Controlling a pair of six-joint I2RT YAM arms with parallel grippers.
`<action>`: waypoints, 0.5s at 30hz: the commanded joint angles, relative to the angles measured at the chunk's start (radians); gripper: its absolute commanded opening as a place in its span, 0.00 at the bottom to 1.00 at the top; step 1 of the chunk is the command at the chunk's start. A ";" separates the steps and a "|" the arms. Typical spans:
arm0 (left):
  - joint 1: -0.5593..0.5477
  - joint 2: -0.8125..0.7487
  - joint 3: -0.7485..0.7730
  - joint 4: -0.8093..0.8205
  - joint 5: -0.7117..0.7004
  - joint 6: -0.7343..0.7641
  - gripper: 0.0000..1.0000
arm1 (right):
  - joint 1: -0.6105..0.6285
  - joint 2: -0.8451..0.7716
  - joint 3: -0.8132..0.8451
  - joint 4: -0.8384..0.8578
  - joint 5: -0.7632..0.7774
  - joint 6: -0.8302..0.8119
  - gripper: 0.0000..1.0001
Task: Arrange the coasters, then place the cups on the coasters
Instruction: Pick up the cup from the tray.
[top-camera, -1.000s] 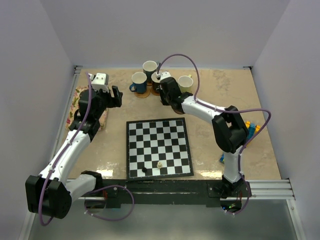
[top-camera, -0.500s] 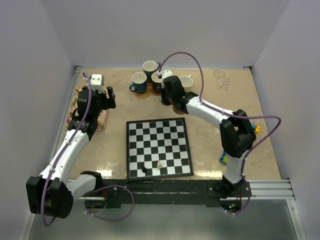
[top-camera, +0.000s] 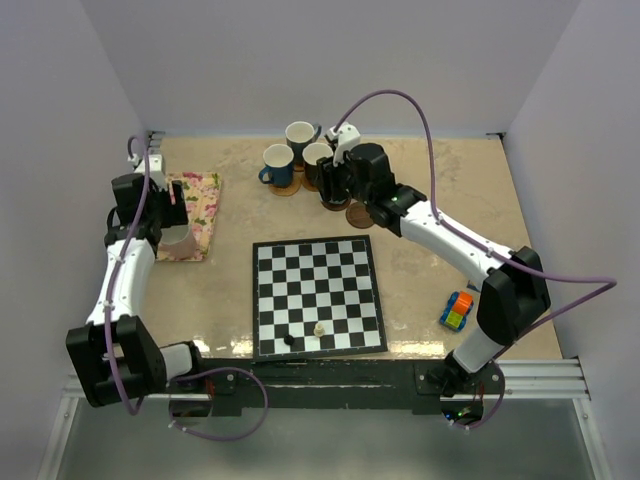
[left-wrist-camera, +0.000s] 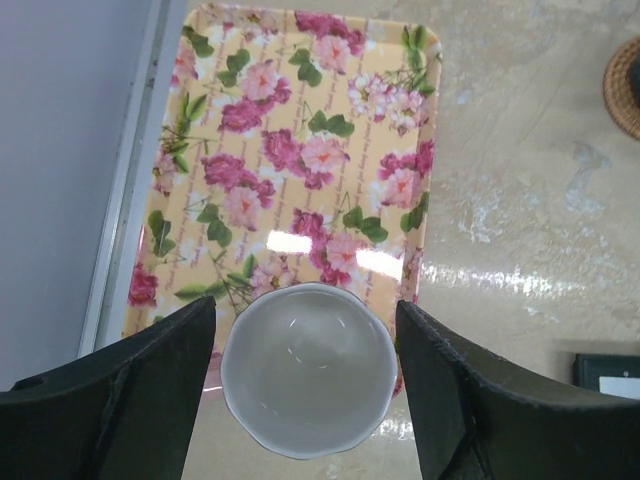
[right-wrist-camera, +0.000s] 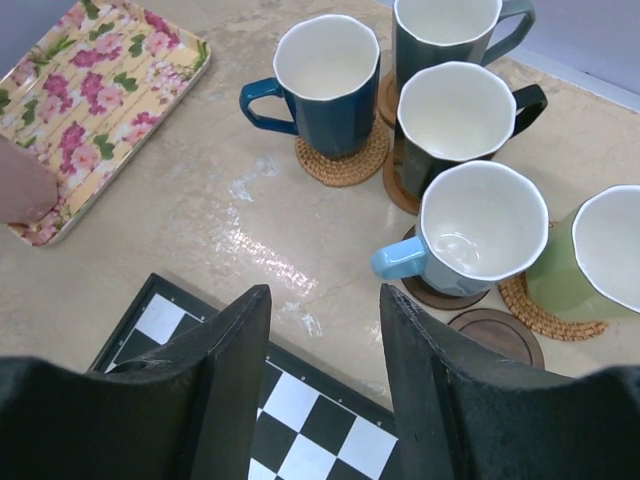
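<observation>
The left pincer (left-wrist-camera: 305, 312) is released, its jaws wide on either side of the pink cup (left-wrist-camera: 308, 370) at the floral tray's (left-wrist-camera: 300, 130) near edge. The right pincer (right-wrist-camera: 322, 295), released and empty, hangs near 5 other cups (right-wrist-camera: 325, 85) standing on coasters (right-wrist-camera: 345, 165), beside 1 bare coaster (right-wrist-camera: 500, 335).

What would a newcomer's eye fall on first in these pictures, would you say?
Probably the tight cluster of five cups at the far middle of the table, sitting on coasters, with the open right gripper hovering at its near edge. Then the chessboard in the centre, and the pink cup on the floral mat at the left, between the open jaws of the left gripper.
</observation>
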 joint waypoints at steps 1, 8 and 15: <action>0.073 0.068 0.056 -0.047 0.113 0.082 0.77 | 0.001 -0.054 -0.024 0.042 -0.036 0.016 0.52; 0.142 0.087 0.045 -0.038 0.182 0.087 0.75 | 0.001 -0.063 -0.027 0.045 -0.036 0.016 0.53; 0.159 0.174 0.054 -0.064 0.236 0.084 0.60 | 0.001 -0.054 -0.026 0.047 -0.036 0.019 0.53</action>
